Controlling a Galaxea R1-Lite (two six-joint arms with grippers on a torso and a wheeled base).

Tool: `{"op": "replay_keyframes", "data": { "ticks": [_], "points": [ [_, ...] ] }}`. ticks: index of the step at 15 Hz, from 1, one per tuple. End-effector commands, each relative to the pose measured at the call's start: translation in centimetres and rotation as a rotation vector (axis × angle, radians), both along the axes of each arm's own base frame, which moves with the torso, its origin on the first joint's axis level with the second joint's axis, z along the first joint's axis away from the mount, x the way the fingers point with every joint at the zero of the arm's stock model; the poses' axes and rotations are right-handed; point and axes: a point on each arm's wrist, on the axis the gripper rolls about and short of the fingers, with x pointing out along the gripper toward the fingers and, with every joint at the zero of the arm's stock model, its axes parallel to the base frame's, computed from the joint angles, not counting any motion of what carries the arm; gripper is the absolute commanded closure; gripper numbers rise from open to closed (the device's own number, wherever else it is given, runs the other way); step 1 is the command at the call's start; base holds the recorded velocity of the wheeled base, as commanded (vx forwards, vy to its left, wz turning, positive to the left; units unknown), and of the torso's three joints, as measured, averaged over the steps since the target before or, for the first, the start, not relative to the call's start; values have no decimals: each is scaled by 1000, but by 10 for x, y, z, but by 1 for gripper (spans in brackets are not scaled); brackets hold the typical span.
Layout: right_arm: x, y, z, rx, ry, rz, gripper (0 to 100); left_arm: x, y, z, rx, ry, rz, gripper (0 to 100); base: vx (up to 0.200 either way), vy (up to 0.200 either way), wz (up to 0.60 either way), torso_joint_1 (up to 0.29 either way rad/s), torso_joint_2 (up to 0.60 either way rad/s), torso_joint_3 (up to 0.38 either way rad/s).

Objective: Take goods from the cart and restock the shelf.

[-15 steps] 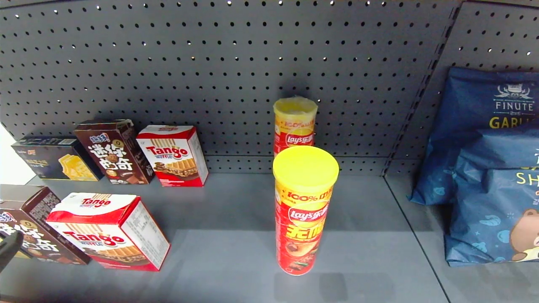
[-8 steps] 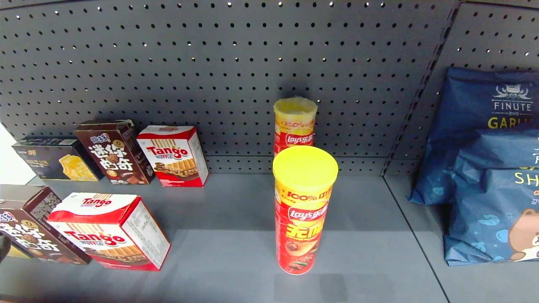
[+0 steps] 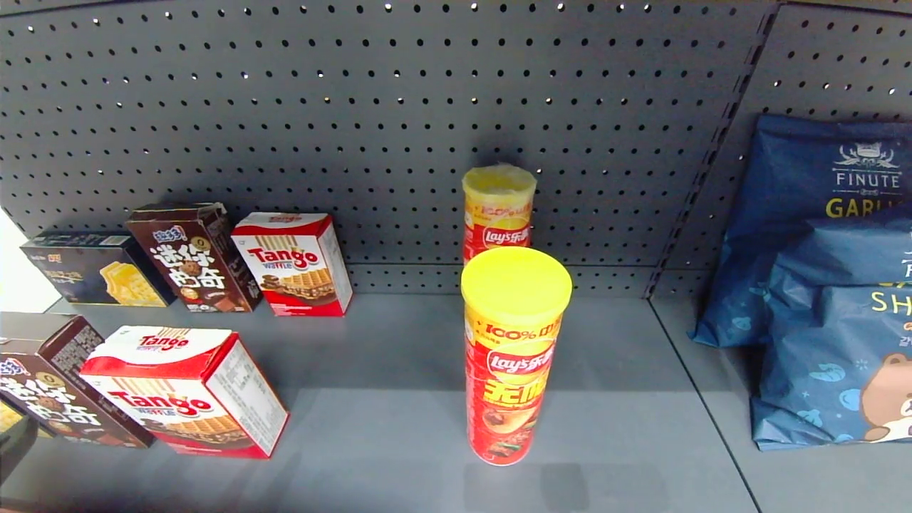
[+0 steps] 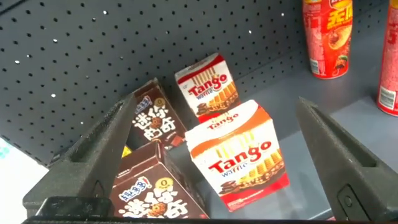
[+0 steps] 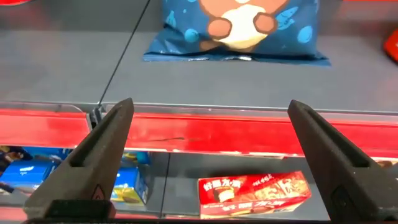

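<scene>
Shelf (image 3: 399,427) stock sits in lanes, labels forward for facing, I'd judge: two chip cans (image 3: 514,356) upright in file mid-shelf, boxes (image 3: 185,388) left, blue bags (image 3: 833,285) right. My left gripper (image 4: 214,106) hangs over the near boxes, spread wide and empty. My right gripper (image 5: 211,106) hovers at the red front edge (image 5: 205,127), also spread, holding nothing.

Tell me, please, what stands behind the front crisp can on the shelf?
A second yellow-lidded can stands behind the front can, by the pegboard wall. The front can covers its lower part.
</scene>
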Motion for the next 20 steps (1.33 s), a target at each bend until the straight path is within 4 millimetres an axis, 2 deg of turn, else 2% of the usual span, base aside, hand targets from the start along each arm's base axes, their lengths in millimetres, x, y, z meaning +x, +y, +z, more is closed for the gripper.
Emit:
{"op": "replay_keyframes", "data": {
  "ticks": [1, 2, 5, 7, 8, 9, 10, 15, 20],
  "points": [
    [-1, 0, -1, 0, -11, 2, 0, 4, -2, 0, 8, 15, 1, 0, 0, 0, 0, 0, 0, 0],
    [-1, 0, -1, 0, -11, 2, 0, 7, -4, -2, -9, 41, -6, 0, 0, 0, 0, 0, 0, 0],
    [-1, 0, -1, 0, -11, 2, 0, 4, -3, -29, -11, 199, -25, 0, 0, 0, 0, 0, 0, 0],
    [-1, 0, -1, 0, -11, 2, 0, -26, 12, -74, -39, 283, 131, 0, 0, 0, 0, 0, 0, 0],
    [-1, 0, -1, 0, -11, 2, 0, -29, 11, -91, -47, 290, 134, 0, 0, 0, 0, 0, 0, 0],
    [-1, 0, -1, 0, -11, 2, 0, -32, 6, -135, -71, 289, 24, 0, 0, 0, 0, 0, 0, 0],
    [-1, 0, -1, 0, -11, 2, 0, -40, 5, -145, -116, 227, 49, 0, 0, 0, 0, 0, 0, 0],
    [-1, 0, -1, 0, -11, 2, 0, -46, 8, -147, -215, 141, 276, 0, 0, 0, 0, 0, 0, 0],
    [-1, 0, -1, 0, -11, 2, 0, -47, 7, -147, -223, 153, 239, 0, 0, 0, 0, 0, 0, 0]
  ]
}}
